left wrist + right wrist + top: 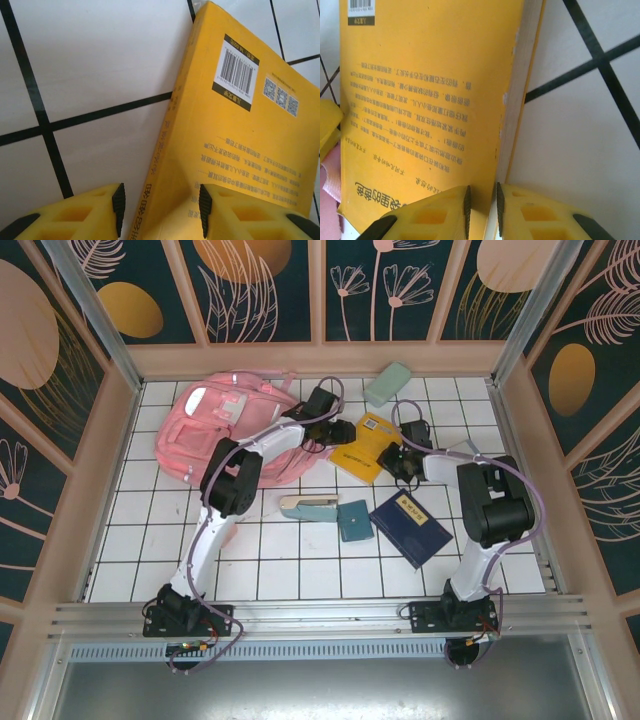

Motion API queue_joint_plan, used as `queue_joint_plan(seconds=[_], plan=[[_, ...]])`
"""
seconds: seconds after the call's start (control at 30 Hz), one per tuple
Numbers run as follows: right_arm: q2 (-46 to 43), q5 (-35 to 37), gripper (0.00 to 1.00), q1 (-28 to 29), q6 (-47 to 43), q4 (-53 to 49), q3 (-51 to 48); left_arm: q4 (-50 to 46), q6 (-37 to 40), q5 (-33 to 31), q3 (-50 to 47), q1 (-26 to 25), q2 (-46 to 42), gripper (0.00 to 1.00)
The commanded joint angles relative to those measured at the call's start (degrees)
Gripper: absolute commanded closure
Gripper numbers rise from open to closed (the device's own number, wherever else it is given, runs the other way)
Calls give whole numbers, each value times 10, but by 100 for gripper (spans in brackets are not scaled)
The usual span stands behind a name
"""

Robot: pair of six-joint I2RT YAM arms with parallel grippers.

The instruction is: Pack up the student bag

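White tabletop (300, 570) gridded in black — boxed in by dark teal floral wall panels (260, 290), tan-framed.

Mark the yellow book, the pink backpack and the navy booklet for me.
yellow book (362, 450), top view, middle of cover
pink backpack (190, 435), top view, front panel
navy booklet (410, 528), top view, middle of cover

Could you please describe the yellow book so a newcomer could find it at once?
Find the big pink backpack at the far left. Right of it lies the yellow book, the only yellow item, with a barcode on its cover.
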Motion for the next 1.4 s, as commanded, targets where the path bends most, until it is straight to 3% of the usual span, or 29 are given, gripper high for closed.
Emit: queue_joint_plan(seconds=[0.0,0.23,0.43,0.67,0.83,1.03,1.17,1.3,1.37], plan=[[20,27,76,-20,-35,-28,16,-31,-5,68,-45,-5,-16,55],[38,0,76,-46,-70,-37,37,29,-45,124,-132,-22,-72,55],[55,-32,76,-42,-60,-16,26,65,-79,166,-134,-25,-62,55],[47,-47,76,-37,-47,-1,9,264,-215,269,-196,-25,-89,55],[36,-49,75,-37,-43,1,6,339,-267,292,-216,-24,-96,56],[30,-49,75,-37,-44,-3,8,284,-236,271,-203,-24,-81,57],[25,-47,75,-37,-44,-4,8,435,-342,315,-246,-24,-74,57],[21,-46,75,-37,-44,-6,7,464,-363,318,-247,-24,-71,56],[19,-45,75,-38,-44,-7,6,427,-339,310,-234,-24,-70,57]])
